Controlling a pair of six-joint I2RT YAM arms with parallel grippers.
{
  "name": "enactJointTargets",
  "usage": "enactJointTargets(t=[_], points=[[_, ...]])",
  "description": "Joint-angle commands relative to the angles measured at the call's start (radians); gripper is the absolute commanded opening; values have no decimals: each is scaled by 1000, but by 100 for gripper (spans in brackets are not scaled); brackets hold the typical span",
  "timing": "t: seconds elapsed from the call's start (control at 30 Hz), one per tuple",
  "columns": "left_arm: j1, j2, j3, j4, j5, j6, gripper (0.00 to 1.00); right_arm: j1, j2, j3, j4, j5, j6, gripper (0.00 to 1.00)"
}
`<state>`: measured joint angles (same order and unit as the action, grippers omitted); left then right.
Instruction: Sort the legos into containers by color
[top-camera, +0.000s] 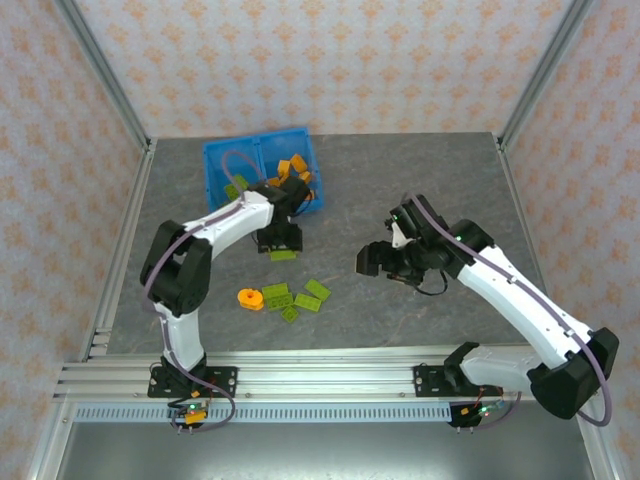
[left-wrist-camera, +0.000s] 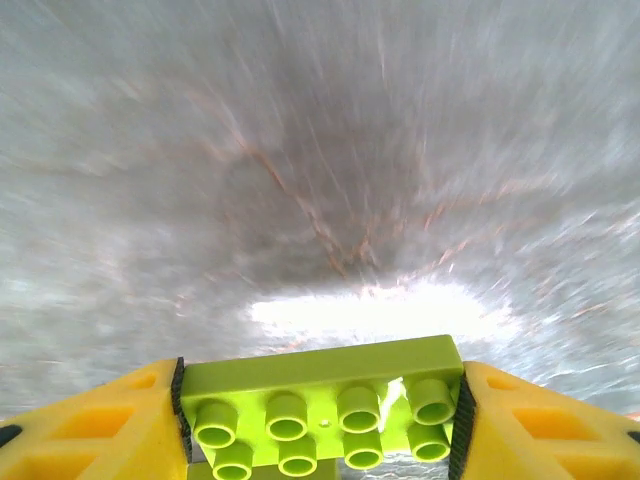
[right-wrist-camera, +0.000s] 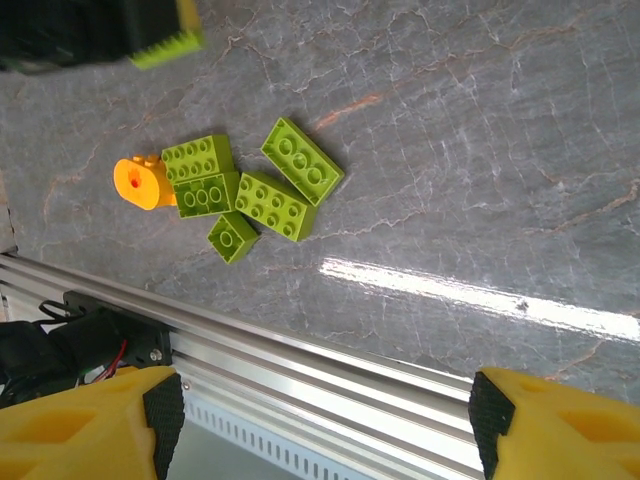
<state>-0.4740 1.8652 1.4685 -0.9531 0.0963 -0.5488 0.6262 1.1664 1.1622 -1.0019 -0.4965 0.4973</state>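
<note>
Text, labels, numbers: none legible.
Lime brick (left-wrist-camera: 325, 395) between the left jaws: studs carry no readable marking.
Green bricks (right-wrist-camera: 275, 205) ahead of the right jaws: studs too small to read.

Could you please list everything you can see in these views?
Bin: one, blue, two compartments, far left of table.
Orange bricks: several, orange, bin's right compartment.
Green bricks: a few, lime, bin's left compartment, partly hidden by the arm.
Loose bricks: five, lime, clustered near the front edge.
Round piece: one, orange, beside that cluster.
Held brick: one, lime, between the left gripper's fingers.
Table: one, grey, marbled.
Rail: one, silver, along the near edge.
Left gripper: one, yellow fingers, shut on the held brick.
Right gripper: one, yellow fingers, open, over the middle of the table.
</note>
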Motion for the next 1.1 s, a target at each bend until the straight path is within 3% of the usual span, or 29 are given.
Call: enactJointTargets(t=[0.0,0.17,0.3,0.43,0.63,0.77,0.9,1.07], points=[[73,-107,95,-58,-183,9,53,12,34,49,35,18,8,76],[244,-125,176,-4,-181,-11,54,21,71,67,58,18,13,76],[343,-20,290,15,-129,-75,55,24,83,71,83,17,28,76],[372,141,429,-3,-105,-113,59,27,97,91,85,28,44,76],[391,261,565,-51,-96,-138,73,42,109,102,112,52,93,76],[397,223,567,-40,-79,-125,74,45,135,108,69,164,122,77],[397,143,532,-34,-32,-102,76,52,184,112,101,166,101,78],[379,-93,432,-3,95,-23,76,131,283,137,98,243,-54,78]])
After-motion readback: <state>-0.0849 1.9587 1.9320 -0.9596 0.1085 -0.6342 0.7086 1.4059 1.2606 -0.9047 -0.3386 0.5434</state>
